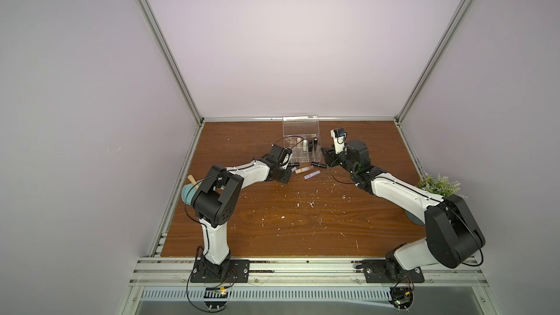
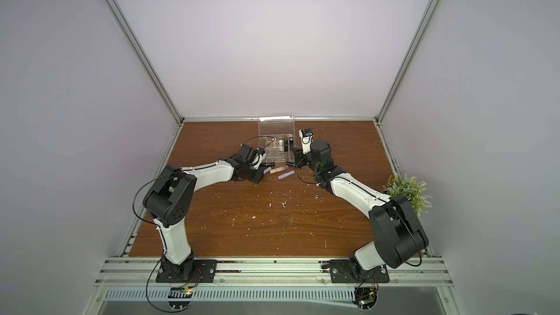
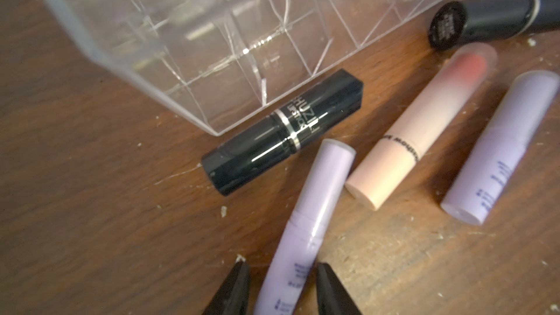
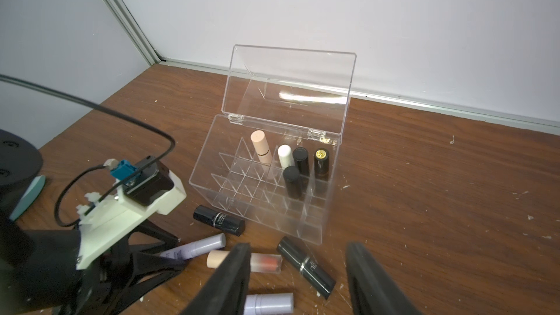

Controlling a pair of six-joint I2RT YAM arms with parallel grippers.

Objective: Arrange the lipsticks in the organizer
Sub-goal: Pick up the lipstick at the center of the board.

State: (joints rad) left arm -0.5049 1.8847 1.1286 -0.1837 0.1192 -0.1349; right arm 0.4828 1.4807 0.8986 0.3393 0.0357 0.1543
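Note:
The clear organizer [image 1: 301,125] stands at the back of the table with its lid up; several lipsticks [image 4: 300,159] stand in its right-hand cells. More lipsticks lie in front of it: two black [image 3: 281,131] [image 4: 306,268], a beige one [image 3: 424,125] and two lilac. My left gripper [image 3: 282,265] is low over the table and straddles the nearer lilac lipstick [image 3: 309,213]. One finger is at the tube and a thin gap shows at the other. My right gripper [image 4: 298,246] hangs open over the loose lipsticks by the organizer's front right corner, holding nothing.
A teal dustpan [image 1: 186,196] with a wooden-handled brush [image 1: 192,180] sits behind the left arm at the table's left edge. A small green plant [image 1: 439,186] stands at the right edge. White crumbs [image 1: 311,205] are scattered over the wooden table [image 1: 272,237].

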